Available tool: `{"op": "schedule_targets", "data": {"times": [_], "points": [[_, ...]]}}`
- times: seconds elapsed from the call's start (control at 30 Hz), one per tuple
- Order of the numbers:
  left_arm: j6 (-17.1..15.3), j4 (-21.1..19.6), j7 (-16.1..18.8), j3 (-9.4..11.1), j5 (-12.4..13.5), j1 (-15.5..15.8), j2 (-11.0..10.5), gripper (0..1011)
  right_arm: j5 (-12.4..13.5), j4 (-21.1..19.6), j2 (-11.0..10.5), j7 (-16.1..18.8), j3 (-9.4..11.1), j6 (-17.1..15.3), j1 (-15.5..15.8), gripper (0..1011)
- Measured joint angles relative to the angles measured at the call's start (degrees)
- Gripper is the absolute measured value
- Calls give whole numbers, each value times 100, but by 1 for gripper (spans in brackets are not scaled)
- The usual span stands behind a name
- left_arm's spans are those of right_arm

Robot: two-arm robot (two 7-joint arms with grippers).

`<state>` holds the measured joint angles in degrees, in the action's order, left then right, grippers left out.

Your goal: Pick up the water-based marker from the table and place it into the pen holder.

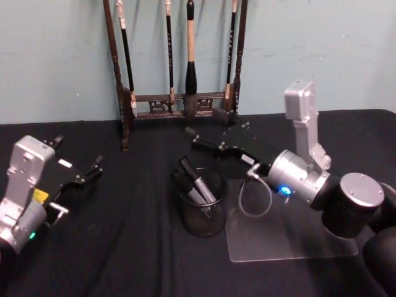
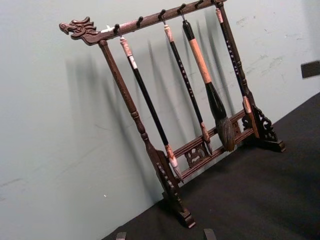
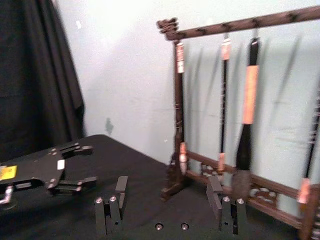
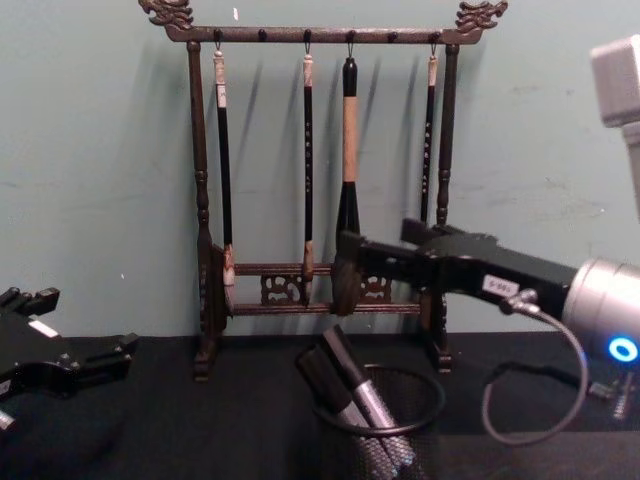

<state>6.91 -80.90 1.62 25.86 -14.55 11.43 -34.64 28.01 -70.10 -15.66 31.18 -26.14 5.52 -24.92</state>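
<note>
markers [image 1: 199, 184] sit leaning in the pen holder [image 1: 200, 210], two dark-capped ones with grey barrels by the look of the chest view, tips down inside the mesh, caps poking above the rim. which of them is the water-based marker i can't tell, but nothing pen-like lies loose on the table [image 1: 124, 247], so the drop looks done to me, with only the arm's pull-back left.

nearest on the right, a clear plastic sheet [image 1: 291, 238] lies flat on the cloth just beside the cup, under the right arm. on the near left, the left gripper [image 1: 79, 179] hangs low over the cloth, well apart from the cup, jaws apart and holding nothing.

moving out, the right gripper [image 1: 207, 143] hovers just beyond and above the holder, pointing across toward the left side. its wrist view shows the fingers [image 3: 217, 192] spread wide with empty air between them. its grey cable [image 1: 253, 198] loops down near the cup's rim, worth minding on the way out.

farthest back, the wooden brush rack [image 1: 179, 105] stands against the pale green wall, calligraphy brushes [image 1: 190, 74] hanging from it. it stands close behind the right gripper, so a careless swing could clip it.
</note>
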Motion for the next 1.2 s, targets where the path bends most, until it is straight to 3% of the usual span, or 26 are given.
{"op": "schedule_targets", "data": {"times": [0.63, 1.2], "points": [[0, 0, 0, 0, 0, 0, 0, 1001, -345, -409, -430, -778, 623, -113, 487, 1002], [0, 0, 0, 0, 0, 0, 0, 1001, -568, -245, -397, -1035, 907, -353, 974, 1002]]}}
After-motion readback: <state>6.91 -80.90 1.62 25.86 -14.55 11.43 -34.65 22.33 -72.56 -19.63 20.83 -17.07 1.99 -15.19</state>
